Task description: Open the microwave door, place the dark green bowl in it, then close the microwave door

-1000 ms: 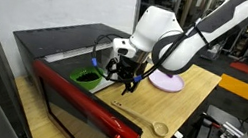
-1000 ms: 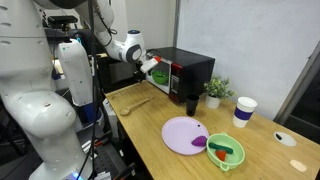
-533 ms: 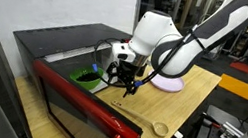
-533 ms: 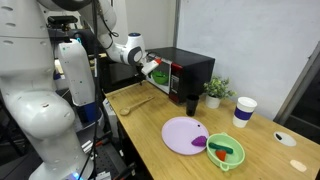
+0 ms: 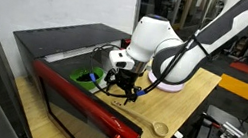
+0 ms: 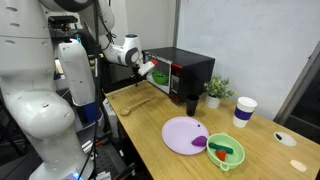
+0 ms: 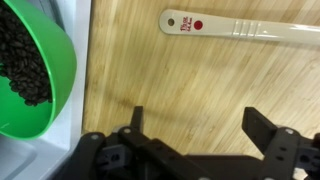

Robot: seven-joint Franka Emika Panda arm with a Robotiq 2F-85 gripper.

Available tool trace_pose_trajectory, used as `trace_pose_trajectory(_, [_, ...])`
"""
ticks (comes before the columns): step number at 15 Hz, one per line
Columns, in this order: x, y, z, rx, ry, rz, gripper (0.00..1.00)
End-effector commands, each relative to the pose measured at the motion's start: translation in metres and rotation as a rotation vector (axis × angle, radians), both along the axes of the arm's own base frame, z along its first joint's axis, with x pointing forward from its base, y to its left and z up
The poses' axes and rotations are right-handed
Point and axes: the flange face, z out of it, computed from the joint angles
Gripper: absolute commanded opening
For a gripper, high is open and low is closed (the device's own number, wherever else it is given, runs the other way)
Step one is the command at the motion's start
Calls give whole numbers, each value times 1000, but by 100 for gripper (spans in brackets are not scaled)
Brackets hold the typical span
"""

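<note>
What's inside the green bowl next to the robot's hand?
Small dark brown pieces, like beans, fill the green bowl. Its bottom is hidden under them, and the wrist view cuts off the bowl's left side.

Arm (image 5: 154, 36) is rocking glossy white shells, fat rounded joints and dark seams between the segments. Gripper (image 5: 123, 89) is looking matte black all over, its fingers (image 7: 265, 128) showing chunky angular linkages in the wrist view.

Lavender plate (image 6: 178, 132) beside lime-green bowl (image 6: 229, 164); white cup (image 6: 244, 111); potted plant (image 6: 216, 91); spoon (image 5: 158, 127)
</note>
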Motion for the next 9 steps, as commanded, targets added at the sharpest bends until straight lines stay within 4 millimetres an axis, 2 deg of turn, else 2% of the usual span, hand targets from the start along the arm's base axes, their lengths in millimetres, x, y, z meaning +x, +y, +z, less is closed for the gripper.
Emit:
trace_pose_trajectory(1, [0, 0, -10, -29, 32, 31, 100])
trace_pose_trajectory(9, [8, 0, -34, -65, 75, 50, 100])
